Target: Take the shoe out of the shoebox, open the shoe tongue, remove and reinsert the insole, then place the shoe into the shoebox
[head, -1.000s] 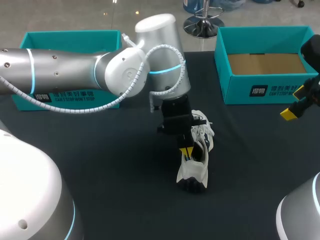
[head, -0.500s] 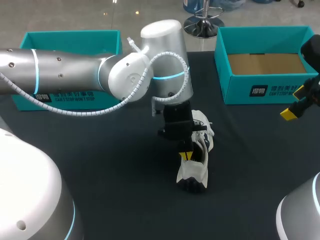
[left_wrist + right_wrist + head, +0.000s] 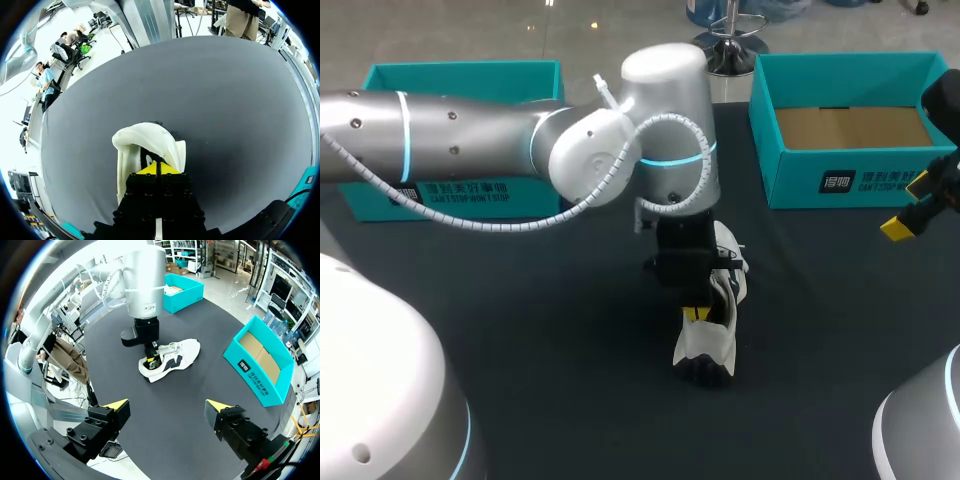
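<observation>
Likely, the left gripper [image 3: 157,169], tips pressed together inside the shoe [image 3: 134,145], could drag it across the desk [image 3: 520,330] on lifting; the right gripper [image 3: 167,406] hung spread, well apart.

Left claw [image 3: 157,169] closed, right claw [image 3: 166,405] spread.

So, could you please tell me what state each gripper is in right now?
Left gripper: shut, tips inside the shoe; any grip unclear.
Right gripper: open, empty.

Matt dark tablecloth [image 3: 520,320], glossy metal left arm [image 3: 470,140], cardboard-lined shoebox [image 3: 900,180].
</observation>
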`<state>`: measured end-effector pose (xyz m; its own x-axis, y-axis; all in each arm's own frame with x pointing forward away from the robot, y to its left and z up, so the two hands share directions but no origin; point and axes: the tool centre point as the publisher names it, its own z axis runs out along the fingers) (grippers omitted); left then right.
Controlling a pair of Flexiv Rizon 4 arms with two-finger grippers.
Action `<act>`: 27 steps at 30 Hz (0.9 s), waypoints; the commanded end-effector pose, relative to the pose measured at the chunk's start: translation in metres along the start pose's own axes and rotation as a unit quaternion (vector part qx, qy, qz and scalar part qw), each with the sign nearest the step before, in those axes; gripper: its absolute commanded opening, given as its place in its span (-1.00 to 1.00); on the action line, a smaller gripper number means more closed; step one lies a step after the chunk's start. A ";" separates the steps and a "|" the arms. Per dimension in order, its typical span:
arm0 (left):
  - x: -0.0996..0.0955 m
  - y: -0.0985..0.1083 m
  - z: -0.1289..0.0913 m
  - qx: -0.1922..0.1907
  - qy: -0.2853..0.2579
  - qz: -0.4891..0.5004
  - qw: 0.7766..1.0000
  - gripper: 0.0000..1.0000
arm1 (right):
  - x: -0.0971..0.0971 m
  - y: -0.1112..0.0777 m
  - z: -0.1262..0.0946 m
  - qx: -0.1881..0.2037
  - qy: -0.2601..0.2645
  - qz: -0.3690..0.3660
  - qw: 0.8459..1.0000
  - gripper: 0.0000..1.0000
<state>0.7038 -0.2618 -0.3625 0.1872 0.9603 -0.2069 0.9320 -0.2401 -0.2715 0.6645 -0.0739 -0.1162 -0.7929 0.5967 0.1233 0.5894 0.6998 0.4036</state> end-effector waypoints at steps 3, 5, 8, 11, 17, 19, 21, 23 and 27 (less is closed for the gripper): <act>-0.002 -0.002 0.016 -0.007 0.013 0.006 1.000 -1.00 | -0.002 0.002 0.000 0.003 0.002 0.000 1.000 1.00; -0.003 -0.001 0.022 -0.008 0.012 0.007 1.000 -1.00 | -0.002 0.002 0.000 0.003 0.002 0.000 1.000 1.00; -0.005 0.001 0.033 -0.016 0.011 0.017 1.000 -1.00 | -0.002 0.002 0.000 0.003 0.002 0.000 1.000 1.00; -0.006 0.001 0.046 -0.023 0.021 0.028 0.999 -1.00 | -0.002 0.002 0.000 0.003 0.002 0.000 1.000 1.00; -0.011 0.002 0.053 -0.035 0.033 0.040 0.998 -1.00 | -0.002 0.002 0.000 0.003 0.002 0.000 1.000 1.00; -0.014 0.003 0.045 -0.041 0.029 0.043 0.998 -1.00 | -0.002 0.002 0.000 0.003 0.002 0.000 1.000 1.00; -0.015 0.004 0.039 -0.050 0.030 0.049 0.997 -1.00 | -0.002 0.002 0.000 0.003 0.002 0.000 1.000 1.00; -0.017 0.004 0.028 -0.058 0.031 0.055 0.996 -1.00 | -0.002 0.002 0.000 0.003 0.002 0.000 1.000 1.00; -0.020 0.002 0.002 -0.078 0.038 0.069 0.994 -1.00 | -0.002 0.002 0.000 0.003 0.002 0.000 1.000 1.00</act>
<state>0.7031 -0.2903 -0.3861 0.3283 0.9286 -0.1729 0.9297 -0.3500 -0.1143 0.6645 -0.0739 -0.1162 -0.7929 0.5968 0.1233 0.5894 0.6998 0.4036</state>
